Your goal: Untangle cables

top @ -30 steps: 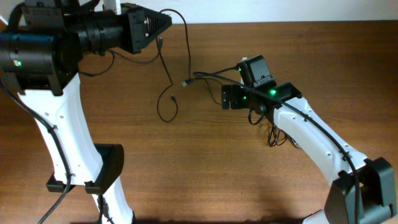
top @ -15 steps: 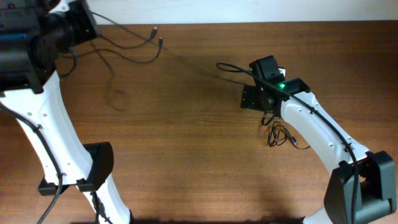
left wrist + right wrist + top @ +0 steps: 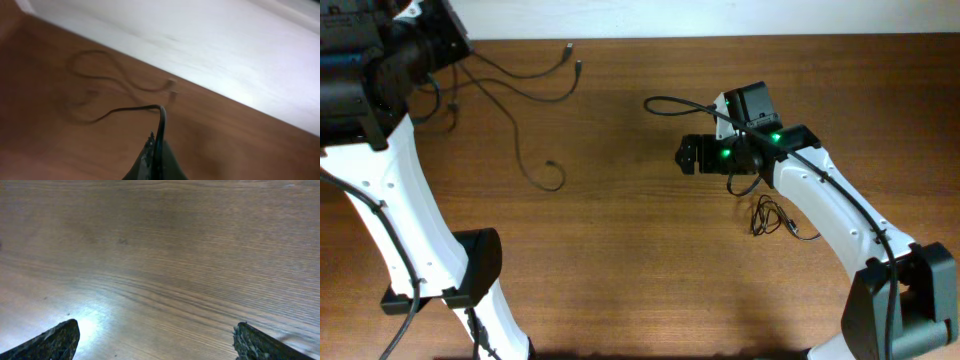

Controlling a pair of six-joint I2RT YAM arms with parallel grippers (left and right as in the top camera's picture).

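Note:
Several thin black cables [image 3: 515, 90] trail loose and wavy from my left gripper [image 3: 448, 48] at the far left, with plugs near the table's back edge [image 3: 570, 46]. One strand curls to an end further forward [image 3: 552, 165]. In the left wrist view my left gripper [image 3: 155, 150] is shut on one cable [image 3: 161, 120]; other strands [image 3: 107, 75] lie blurred beyond it. A small bunched cable [image 3: 770, 217] lies under my right arm. My right gripper [image 3: 688, 154] is open and empty over bare wood, with its fingers wide apart in the right wrist view [image 3: 155, 342].
The wooden table [image 3: 620, 250] meets a white wall [image 3: 225, 45] at the back. A thicker black cable [image 3: 670, 101] loops out from my right arm. The left arm's base [image 3: 470, 270] stands at the front left and the right arm's base [image 3: 905, 300] at the front right.
The left arm swung left, pulling a cable along. The strand stretched toward the right gripper has since gone slack and curled on the table at left. The right gripper turned left, now empty.

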